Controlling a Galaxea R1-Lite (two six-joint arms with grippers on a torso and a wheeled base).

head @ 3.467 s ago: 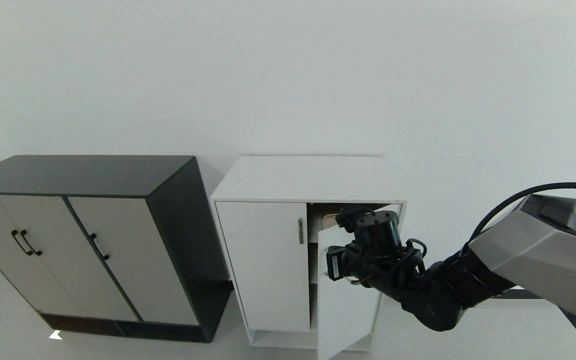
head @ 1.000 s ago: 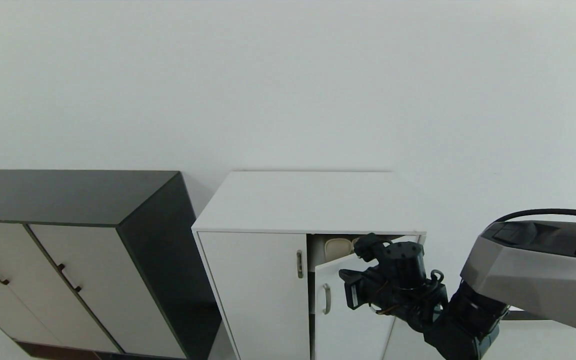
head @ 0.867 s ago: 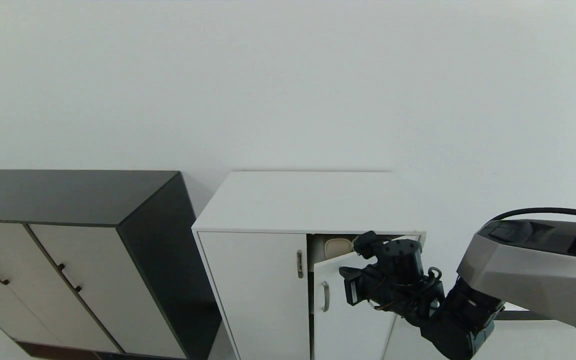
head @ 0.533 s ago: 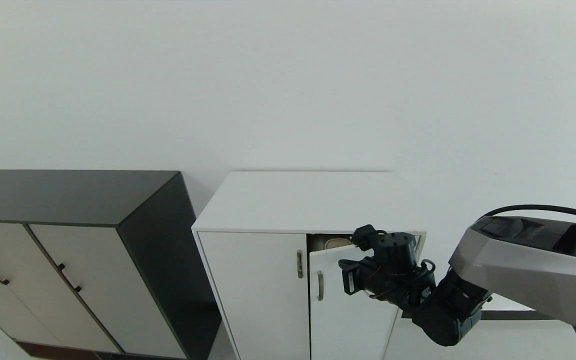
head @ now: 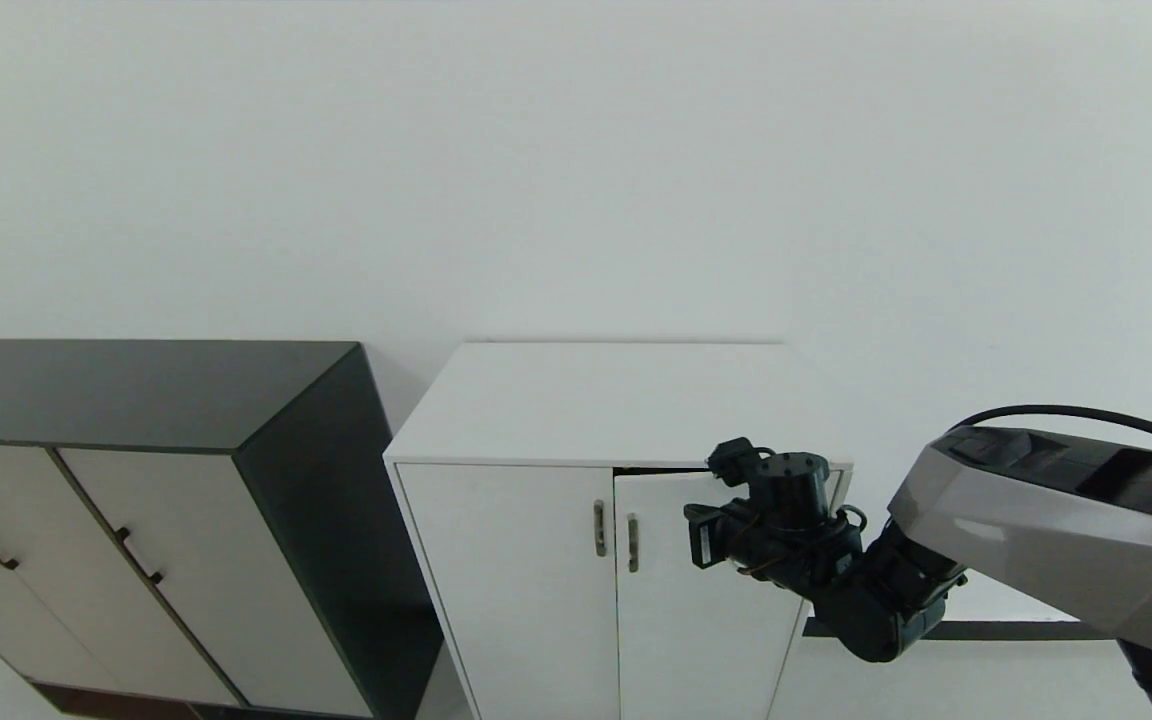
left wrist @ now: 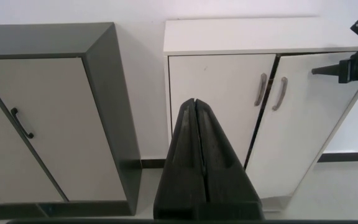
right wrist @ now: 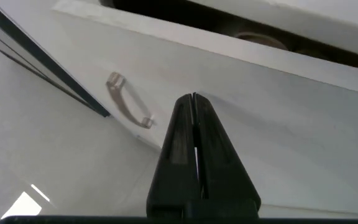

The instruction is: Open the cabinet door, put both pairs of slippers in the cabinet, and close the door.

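"At the white cabinet (head: 616, 400), how does the right door (head: 706, 620) stand?"

"Almost shut. A thin gap runs along its top, and what looks like a beige slipper (right wrist: 260, 38) shows inside. The right gripper (right wrist: 193, 98), fingers pressed together, has its tip at the door's face near the handle (right wrist: 126, 99)."

"And the left gripper (left wrist: 195, 102)?"

"Pressed together too, holding nothing, well back from the cabinet."

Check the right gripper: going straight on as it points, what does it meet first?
The right door of the white cabinet. The shut right gripper points at the door's face; its tip looks at or almost on the panel, though contact is unclear.
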